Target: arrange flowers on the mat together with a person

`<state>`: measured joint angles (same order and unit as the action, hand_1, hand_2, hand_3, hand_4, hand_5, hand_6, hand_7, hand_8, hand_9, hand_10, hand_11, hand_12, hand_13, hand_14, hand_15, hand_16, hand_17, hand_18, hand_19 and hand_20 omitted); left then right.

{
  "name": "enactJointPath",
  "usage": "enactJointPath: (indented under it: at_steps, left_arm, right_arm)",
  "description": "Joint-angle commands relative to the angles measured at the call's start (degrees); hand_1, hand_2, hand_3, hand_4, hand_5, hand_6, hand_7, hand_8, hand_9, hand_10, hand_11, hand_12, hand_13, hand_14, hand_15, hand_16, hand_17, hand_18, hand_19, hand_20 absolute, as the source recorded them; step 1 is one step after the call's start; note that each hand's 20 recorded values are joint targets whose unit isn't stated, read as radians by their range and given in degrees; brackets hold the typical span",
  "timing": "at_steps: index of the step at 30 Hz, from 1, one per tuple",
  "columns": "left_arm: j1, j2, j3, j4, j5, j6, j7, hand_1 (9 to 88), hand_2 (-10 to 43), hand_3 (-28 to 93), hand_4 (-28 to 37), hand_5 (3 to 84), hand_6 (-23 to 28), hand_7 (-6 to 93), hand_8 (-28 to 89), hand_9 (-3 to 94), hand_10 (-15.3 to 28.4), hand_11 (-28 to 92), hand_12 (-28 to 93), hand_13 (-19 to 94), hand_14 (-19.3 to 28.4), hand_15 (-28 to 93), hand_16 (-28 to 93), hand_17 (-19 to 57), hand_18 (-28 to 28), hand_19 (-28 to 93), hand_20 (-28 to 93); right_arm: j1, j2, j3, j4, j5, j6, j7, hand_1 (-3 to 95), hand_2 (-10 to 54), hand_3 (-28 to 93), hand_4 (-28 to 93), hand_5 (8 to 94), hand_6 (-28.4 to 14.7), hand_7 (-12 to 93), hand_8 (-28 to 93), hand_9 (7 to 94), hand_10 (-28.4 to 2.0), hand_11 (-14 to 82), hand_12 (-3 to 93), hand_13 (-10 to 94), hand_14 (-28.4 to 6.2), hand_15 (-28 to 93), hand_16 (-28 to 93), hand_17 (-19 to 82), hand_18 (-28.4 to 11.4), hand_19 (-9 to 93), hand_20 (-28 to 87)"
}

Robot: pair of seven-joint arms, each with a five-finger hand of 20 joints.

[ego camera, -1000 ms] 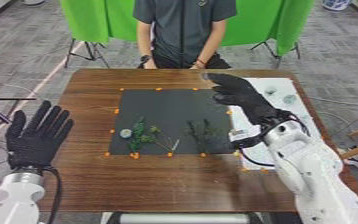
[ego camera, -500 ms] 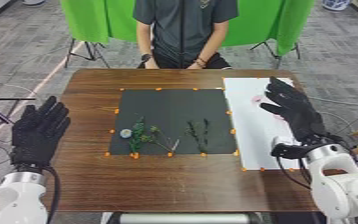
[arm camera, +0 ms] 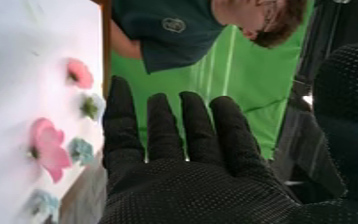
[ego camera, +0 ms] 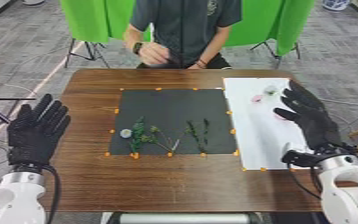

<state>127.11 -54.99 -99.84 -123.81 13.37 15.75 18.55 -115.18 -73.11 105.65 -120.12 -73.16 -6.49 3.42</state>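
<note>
Across the brown wooden surface: square black mat, orange tabs along its edges. White sheet beside it. Left robot hand at the left edge, right robot hand near the sheet's outer edge; both open, empty, black fabric. Leafy green sprigs low on mat. Pink flowers on sheet.

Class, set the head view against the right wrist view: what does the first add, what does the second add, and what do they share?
The head view adds the dark mat, leafy sprigs and a pale round piece lying on it, and the left hand. The right wrist view adds close petal detail on a large pink flower. Both share the right hand, fingers straight, the white sheet and the green curtain.
</note>
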Motion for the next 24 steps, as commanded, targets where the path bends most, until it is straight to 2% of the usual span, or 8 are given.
enactJointPath:
  at_steps: [1, 3, 6, 10, 12, 16, 19, 24]
  left_arm:
    - [0.33, 0.01, 0.32, -0.54, -3.38, 0.53, 1.21, 24.8, 14.0, 71, -28.3, 41.4, 4.9, 7.6, -10, 34.7, 11.2, 14, 3, 24, 9.0, 15, -8, -2.2, 9.4, 22, 9]
    - [0.68, 0.07, -0.1, -0.51, -5.84, -1.08, 1.46, 24.8, 14.6, 72, -28.3, 42.2, 5.3, 7.8, -10, 35.3, 11.7, 15, 3, 25, 9.3, 16, -8, -2.1, 9.4, 22, 9]
    - [1.13, 0.14, -0.5, -0.78, -4.69, -0.93, 1.82, 24.9, 14.7, 72, -28.3, 43.0, 5.6, 7.8, -10, 36.1, 12.1, 15, 3, 25, 9.4, 16, -8, -2.0, 9.5, 22, 9]
    - [3.32, 0.77, -1.35, -1.5, -6.12, -1.09, 1.15, 24.9, 15.4, 69, -28.3, 43.8, 5.9, 7.9, -10, 36.9, 12.6, 15, 3, 26, 9.6, 17, -8, -2.0, 9.6, 22, 9]
    - [3.91, 0.41, -1.68, -1.68, -6.83, -0.93, 0.98, 24.5, 16.1, 68, -28.3, 43.9, 5.9, 7.9, -10, 37.1, 12.8, 15, 3, 26, 9.9, 17, -8, -2.0, 9.6, 22, 9]
    - [3.86, 0.24, -1.72, -1.55, -6.25, -0.51, 0.87, 24.2, 16.3, 67, -28.3, 44.3, 6.1, 7.6, -10, 37.4, 12.9, 15, 3, 26, 10.3, 17, -8, -2.0, 9.8, 22, 9]
    - [4.55, 0.02, -1.91, -1.68, -4.75, -0.67, 0.19, 23.8, 15.9, 70, -28.3, 44.4, 6.1, 7.7, -10, 37.8, 12.9, 15, 4, 27, 10.6, 18, -8, -2.0, 9.8, 23, 9]
    - [4.62, -0.2, -1.85, -1.75, -5.06, -0.68, 0.41, 24.4, 15.6, 71, -28.3, 44.5, 6.0, 7.8, -10, 38.3, 12.7, 15, 4, 27, 10.7, 18, -8, -2.0, 9.9, 23, 9]
  right_arm:
    - [-3.71, -1.28, 2.08, -1.59, -0.1, 2.78, 0.0, 23.0, -5.9, 79, -24, 14.8, -6.1, 5, -9, 26.4, -9.6, 1.4, 9.9, 23, -8.6, 3, 18, 11, -15.0, 36, 11]
    - [-4.1, -1.9, 3.42, -1.87, -1.0, 1.24, -0.4, 23.2, -6.1, 79, -23, 14.3, -6.1, 5, -8, 25.9, -9.6, 1.5, 10.2, 23, -8.7, 3, 19, 11, -15.0, 36, 11]
    - [-4.69, -2.42, 5.06, -2.37, -1.73, -0.08, -1.02, 23.3, -6.5, 79, -23, 17.1, -5.2, 7, -9, 26.1, -9.8, 2.0, 9.8, 23, -6.6, 1, 16, 13, -9.9, 30, 8]
    - [-5.99, -4.56, 6.94, -3.44, -1.62, -0.96, -1.56, 23.3, -7.0, 79, -24, 17.7, -5.1, 8, -10, 26.2, -10.0, 3.6, 7.6, 21, -5.5, 10, 1, 14, -6.8, 26, 5]
    - [-6.72, -5.91, 8.06, -3.9, -1.6, -2.4, -1.69, 23.3, -7.0, 80, -24, 16.2, -5.3, 8, -10, 26.1, -10.1, 3.8, 7.6, 20, -5.2, 11, -1, 14, -6.6, 26, 5]
    - [-7.97, -8.21, 10.84, -4.81, -1.77, -5.47, -1.1, 23.4, -7.2, 80, -24, 15.0, -5.5, 7, -10, 25.8, -10.1, 3.8, 7.8, 19, -5.1, 11, -3, 14, -6.8, 26, 5]
    - [-8.62, -10.19, 12.46, -5.28, -0.88, -7.47, -0.51, 23.5, -7.1, 80, -24, 14.9, -5.7, 7, -9, 26.0, -10.1, 3.9, 7.9, 20, -5.0, 12, -3, 14, -6.6, 25, 5]
    - [-9.24, -14.55, 16.45, -6.62, -1.62, -12.43, -0.09, 23.5, -7.1, 80, -24, 14.7, -5.8, 7, -10, 26.3, -10.1, 4.5, 7.6, 20, -4.9, 15, -6, 15, -6.0, 25, 4]
